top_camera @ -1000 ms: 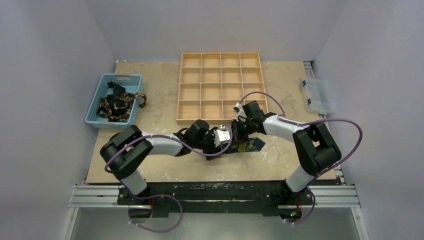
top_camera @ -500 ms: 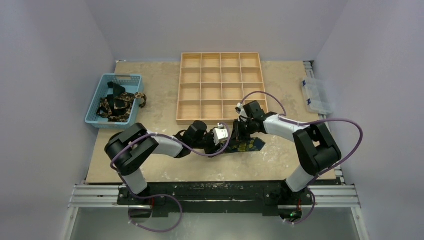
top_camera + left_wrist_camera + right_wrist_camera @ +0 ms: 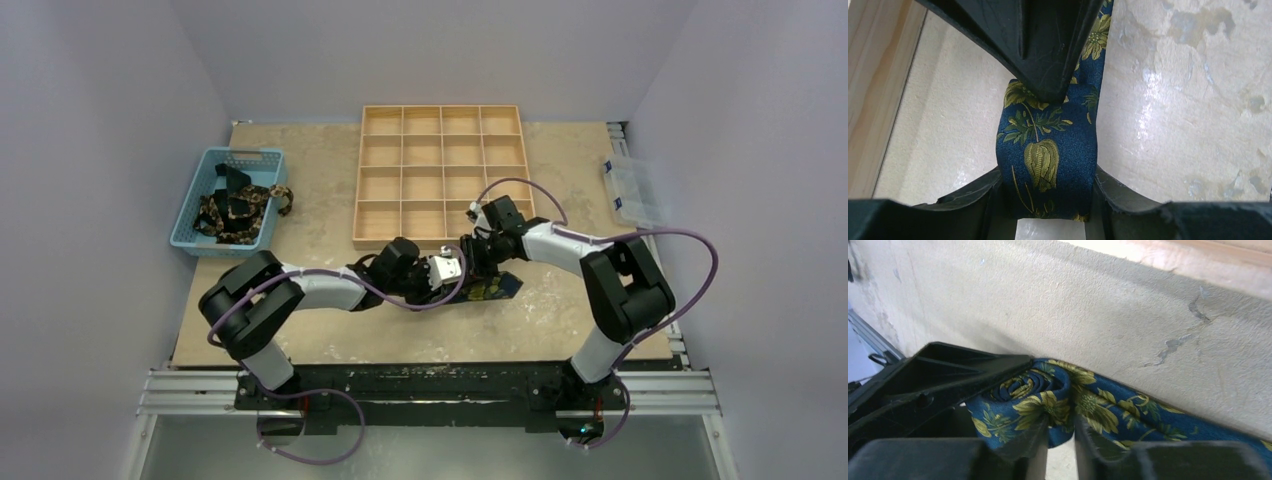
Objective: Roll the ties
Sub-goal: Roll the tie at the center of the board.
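Observation:
A navy tie (image 3: 493,289) with yellow-gold flowers lies on the table just in front of the wooden tray (image 3: 441,175), one end wound into a roll (image 3: 1047,150). My left gripper (image 3: 1048,182) has the roll between its two fingers, which touch it on both sides. From the opposite side, my right gripper (image 3: 1061,440) stands at the roll (image 3: 1023,390) with its jaws slightly apart and a fold of fabric between the tips. In the top view both grippers meet at the roll: left gripper (image 3: 452,272), right gripper (image 3: 477,264). The unrolled tail (image 3: 1148,415) runs off to the right.
More ties (image 3: 238,209) lie heaped in a blue basket (image 3: 200,180) at the table's left. A clear plastic box (image 3: 633,190) sits at the right edge. The tray's near wall is close behind the grippers. Purple cables loop off both arms.
My left gripper's jaws have closed in onto the roll. My right gripper's jaws, shut before, have parted a little. The tie and my right wrist have shifted slightly left.

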`<act>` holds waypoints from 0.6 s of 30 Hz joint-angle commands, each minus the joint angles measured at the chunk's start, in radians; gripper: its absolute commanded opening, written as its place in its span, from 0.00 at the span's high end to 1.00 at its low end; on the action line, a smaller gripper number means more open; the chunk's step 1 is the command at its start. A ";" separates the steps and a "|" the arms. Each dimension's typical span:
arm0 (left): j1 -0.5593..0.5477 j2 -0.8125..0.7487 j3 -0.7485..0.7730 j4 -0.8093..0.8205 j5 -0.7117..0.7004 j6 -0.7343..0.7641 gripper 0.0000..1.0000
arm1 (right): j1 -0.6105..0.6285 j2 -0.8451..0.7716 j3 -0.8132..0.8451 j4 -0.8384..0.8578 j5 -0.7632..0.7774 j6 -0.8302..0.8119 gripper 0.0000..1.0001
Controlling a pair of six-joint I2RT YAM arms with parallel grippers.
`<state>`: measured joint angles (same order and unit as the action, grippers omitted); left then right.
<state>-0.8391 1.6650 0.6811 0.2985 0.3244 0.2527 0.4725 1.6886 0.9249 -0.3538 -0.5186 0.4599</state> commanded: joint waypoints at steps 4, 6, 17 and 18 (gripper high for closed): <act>-0.009 -0.008 0.083 -0.337 -0.026 0.107 0.96 | -0.015 -0.123 0.049 -0.046 -0.057 0.012 0.58; -0.009 0.005 0.101 -0.349 -0.017 0.105 0.96 | -0.017 -0.149 0.047 -0.039 -0.086 0.033 0.52; -0.009 0.048 0.133 -0.354 0.010 0.097 0.92 | -0.016 -0.093 -0.036 0.129 -0.179 0.140 0.49; -0.009 0.050 0.135 -0.355 0.010 0.097 0.92 | -0.012 -0.077 -0.038 0.141 -0.189 0.143 0.51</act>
<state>-0.8391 1.6695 0.8024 0.0154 0.3264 0.3370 0.4377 1.5688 0.9009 -0.3164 -0.6205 0.5533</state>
